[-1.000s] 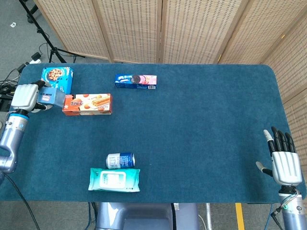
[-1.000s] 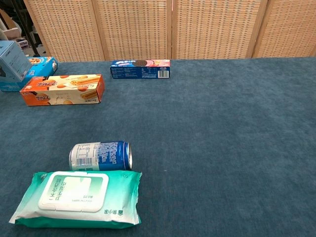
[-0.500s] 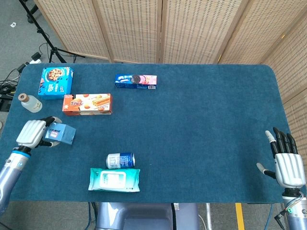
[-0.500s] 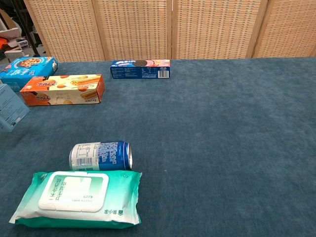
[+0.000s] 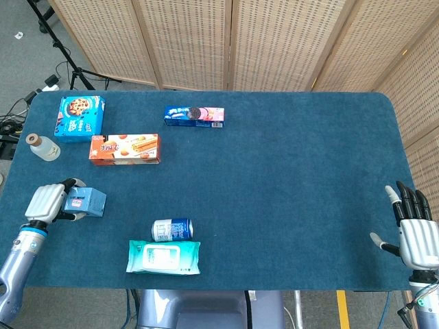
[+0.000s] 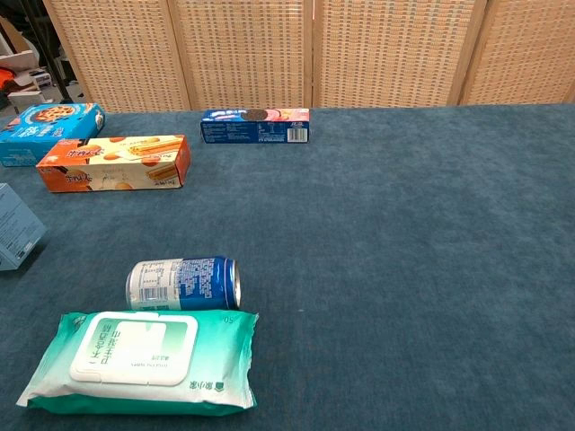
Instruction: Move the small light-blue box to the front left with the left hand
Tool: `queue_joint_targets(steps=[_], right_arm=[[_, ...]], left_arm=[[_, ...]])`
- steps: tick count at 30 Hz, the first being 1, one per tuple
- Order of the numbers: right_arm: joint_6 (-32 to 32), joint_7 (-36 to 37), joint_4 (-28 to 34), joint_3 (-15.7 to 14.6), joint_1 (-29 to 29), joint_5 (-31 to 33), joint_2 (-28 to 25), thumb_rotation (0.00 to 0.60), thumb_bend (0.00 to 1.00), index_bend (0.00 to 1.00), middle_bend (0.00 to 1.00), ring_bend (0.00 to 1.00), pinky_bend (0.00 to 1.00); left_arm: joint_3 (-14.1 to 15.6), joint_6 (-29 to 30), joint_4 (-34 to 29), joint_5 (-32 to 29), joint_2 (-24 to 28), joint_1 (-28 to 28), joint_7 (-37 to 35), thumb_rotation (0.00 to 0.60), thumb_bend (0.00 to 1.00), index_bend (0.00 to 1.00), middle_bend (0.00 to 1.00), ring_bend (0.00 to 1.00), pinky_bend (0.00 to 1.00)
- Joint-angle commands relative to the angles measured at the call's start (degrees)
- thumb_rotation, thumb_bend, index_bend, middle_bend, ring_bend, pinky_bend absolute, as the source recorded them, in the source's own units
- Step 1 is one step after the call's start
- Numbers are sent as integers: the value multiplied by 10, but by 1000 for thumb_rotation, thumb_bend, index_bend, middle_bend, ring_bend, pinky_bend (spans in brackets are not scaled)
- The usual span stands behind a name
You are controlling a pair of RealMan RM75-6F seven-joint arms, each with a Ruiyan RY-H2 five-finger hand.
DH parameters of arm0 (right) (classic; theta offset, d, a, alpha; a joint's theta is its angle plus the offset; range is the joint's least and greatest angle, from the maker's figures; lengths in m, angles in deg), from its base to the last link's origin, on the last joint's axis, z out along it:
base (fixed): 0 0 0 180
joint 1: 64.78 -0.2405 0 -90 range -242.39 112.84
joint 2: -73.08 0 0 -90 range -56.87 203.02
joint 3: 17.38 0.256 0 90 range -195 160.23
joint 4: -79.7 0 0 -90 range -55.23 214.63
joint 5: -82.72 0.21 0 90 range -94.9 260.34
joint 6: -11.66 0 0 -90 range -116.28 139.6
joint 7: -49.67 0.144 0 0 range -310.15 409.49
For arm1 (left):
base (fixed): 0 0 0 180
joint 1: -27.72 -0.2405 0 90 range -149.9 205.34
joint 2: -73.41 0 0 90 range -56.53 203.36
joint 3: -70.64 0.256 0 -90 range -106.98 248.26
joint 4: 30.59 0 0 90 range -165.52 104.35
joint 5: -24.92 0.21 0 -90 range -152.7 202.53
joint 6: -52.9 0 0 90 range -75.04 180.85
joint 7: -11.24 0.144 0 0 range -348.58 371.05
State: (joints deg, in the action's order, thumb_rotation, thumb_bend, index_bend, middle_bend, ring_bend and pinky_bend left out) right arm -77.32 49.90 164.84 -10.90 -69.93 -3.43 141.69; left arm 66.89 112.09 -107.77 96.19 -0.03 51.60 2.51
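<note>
The small light-blue box (image 5: 86,201) is at the front left of the blue table, and my left hand (image 5: 46,203) grips it from its left side. In the chest view only the box (image 6: 16,228) shows at the left edge; whether it touches the cloth cannot be told. My right hand (image 5: 414,232) hangs at the table's front right corner, fingers spread and holding nothing. It is outside the chest view.
A can (image 5: 171,229) lies on its side behind a green wipes pack (image 5: 164,257). An orange biscuit box (image 5: 124,149), a blue cookie box (image 5: 80,117) and a small bottle (image 5: 42,146) sit at the back left. A slim cookie pack (image 5: 194,116) lies further back.
My left hand has carried the light-blue box from beside the blue cookie box toward the front left, and lower. The right hand drifted slightly.
</note>
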Motion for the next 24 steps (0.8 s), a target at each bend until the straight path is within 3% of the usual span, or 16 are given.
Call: queue_joint_targets(steps=[1,2,4,9,17,24], right_arm=[[-1,1,1,0,1,-1,-1,600,0,0,0,0,0],[-1,1,1,-1,1,-1,-1,600,0,0,0,0,0],[-1,2,3,-3,1,-5,-3,600,0,0,0,0,0],[-1,2,6,-5,1,-10,-4,600,0,0,0,0,0],[-1,9,9,-5,2,-9,-10,600,0,0,0,0,0],[1,10,8,-3,2,-3,-10,600,0,0,0,0,0]], left_arm=[[8,-30,-18,5,22,2,-20,600,178,253,120,121,130],[8,-28,-20,9,25,1,-26,600,162,123,26,28,43],[6,-2,-14,22,28,-9,-32,600,127,11,0,0,0],[21,38,-13,80,42,-29,-98,600,65,0,0,0,0],[38,48,-12,117,54,-34,-108,600,63,0,0,0,0],[23,20,80,111,-9,-9,-118,600,63,0,0,0,0]])
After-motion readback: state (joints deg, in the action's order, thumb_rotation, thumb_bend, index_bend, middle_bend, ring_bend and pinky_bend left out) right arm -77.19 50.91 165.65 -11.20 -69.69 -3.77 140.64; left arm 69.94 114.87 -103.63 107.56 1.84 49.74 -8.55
